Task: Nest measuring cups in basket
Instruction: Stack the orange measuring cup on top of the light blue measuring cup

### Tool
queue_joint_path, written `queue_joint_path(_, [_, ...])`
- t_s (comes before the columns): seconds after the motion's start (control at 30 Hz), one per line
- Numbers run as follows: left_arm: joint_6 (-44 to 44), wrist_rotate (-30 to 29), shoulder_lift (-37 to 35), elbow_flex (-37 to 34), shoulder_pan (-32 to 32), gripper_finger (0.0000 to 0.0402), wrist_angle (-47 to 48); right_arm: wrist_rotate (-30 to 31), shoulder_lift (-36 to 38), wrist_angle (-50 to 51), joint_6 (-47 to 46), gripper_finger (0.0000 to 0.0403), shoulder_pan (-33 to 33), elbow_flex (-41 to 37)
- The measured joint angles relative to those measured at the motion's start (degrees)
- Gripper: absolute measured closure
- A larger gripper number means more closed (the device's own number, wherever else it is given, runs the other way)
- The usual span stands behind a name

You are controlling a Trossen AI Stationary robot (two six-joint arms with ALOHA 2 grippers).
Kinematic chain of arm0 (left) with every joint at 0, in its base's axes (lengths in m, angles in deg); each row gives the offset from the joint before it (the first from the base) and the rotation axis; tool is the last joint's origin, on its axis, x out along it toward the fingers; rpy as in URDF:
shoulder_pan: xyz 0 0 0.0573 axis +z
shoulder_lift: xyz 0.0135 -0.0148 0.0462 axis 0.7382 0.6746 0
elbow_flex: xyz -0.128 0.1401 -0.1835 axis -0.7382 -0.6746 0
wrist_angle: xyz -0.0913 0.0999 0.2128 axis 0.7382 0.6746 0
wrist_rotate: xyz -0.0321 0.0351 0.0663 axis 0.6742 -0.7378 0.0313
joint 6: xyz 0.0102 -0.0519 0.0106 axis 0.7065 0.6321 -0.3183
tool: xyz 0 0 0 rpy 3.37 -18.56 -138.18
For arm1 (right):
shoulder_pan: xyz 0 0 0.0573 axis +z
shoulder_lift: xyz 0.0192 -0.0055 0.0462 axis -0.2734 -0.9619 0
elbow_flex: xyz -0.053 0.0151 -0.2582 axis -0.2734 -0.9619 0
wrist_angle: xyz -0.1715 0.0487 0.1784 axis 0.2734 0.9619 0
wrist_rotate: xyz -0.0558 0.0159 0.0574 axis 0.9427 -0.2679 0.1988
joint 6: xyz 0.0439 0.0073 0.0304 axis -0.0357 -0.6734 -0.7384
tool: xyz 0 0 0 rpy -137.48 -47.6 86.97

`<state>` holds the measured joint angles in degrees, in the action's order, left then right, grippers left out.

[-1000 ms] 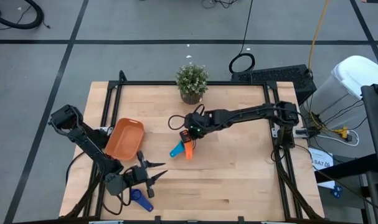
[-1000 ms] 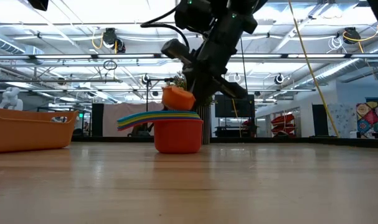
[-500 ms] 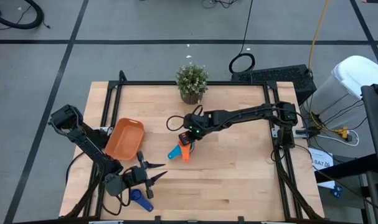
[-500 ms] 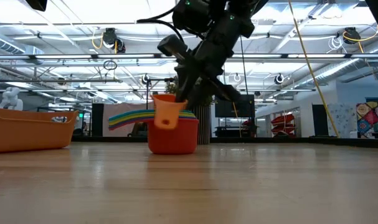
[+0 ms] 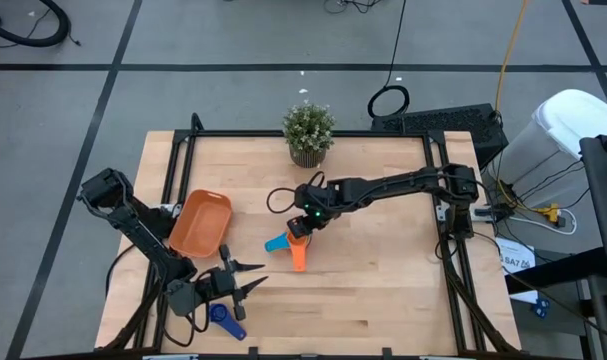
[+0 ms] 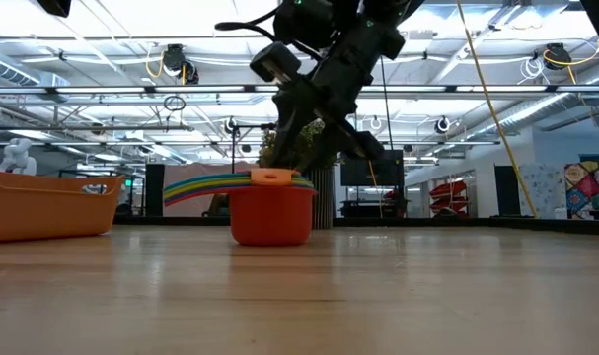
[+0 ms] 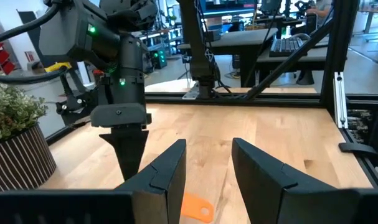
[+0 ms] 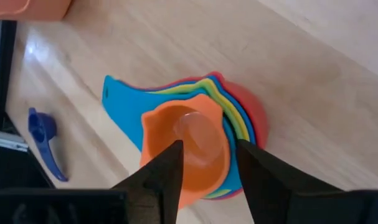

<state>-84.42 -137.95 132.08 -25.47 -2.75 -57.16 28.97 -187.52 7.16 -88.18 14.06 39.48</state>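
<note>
Several measuring cups sit nested in a stack (image 5: 295,243) on the table's middle, the red cup (image 6: 270,215) at the bottom with its base on the wood, the orange cup (image 8: 189,143) on top. Their handles fan out toward the left and near edges. My right gripper (image 8: 207,168) hangs open just above the orange cup, a finger on either side, touching nothing. The orange basket (image 5: 199,222) lies left of the stack. A dark blue cup (image 5: 224,318) lies at the near left edge, beside my open left gripper (image 5: 248,282).
A potted plant (image 5: 308,130) stands at the far edge, behind the stack. Bare wood lies to the right of the stack and along the near edge. The black frame rails run along the table's left and right sides.
My right gripper has opened and let go of the orange cup. The cup, held tilted above the stack before, has dropped in and now sits level, its handle toward the near edge. The stack has turned a little, and the light blue handle now points more toward the left edge.
</note>
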Motion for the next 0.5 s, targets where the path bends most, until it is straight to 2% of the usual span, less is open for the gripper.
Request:
queue_joint_path(0.1, [0.72, -0.01, 0.0, 0.0, 0.04, 0.0268, 0.16, -0.18, 0.19, -0.79, 1.89, 0.0262, -0.03, 0.0])
queue_joint_path(0.2, [2.48, -0.03, 0.0, 0.0, 0.12, 0.0268, 1.48, -0.39, 1.57, -1.55, 8.01, 0.0261, -0.34, -0.02])
queue_joint_path(0.37, [9.97, -0.07, -0.02, 0.0, 1.46, 0.0268, 7.77, 0.4, 5.71, -0.07, 24.32, 0.0261, -0.37, -0.02])
queue_joint_path(0.5, [16.6, -0.09, -0.01, 0.0, 3.39, 0.0268, 11.16, 4.84, 9.78, 2.98, 37.08, 0.0261, 0.97, -0.02])
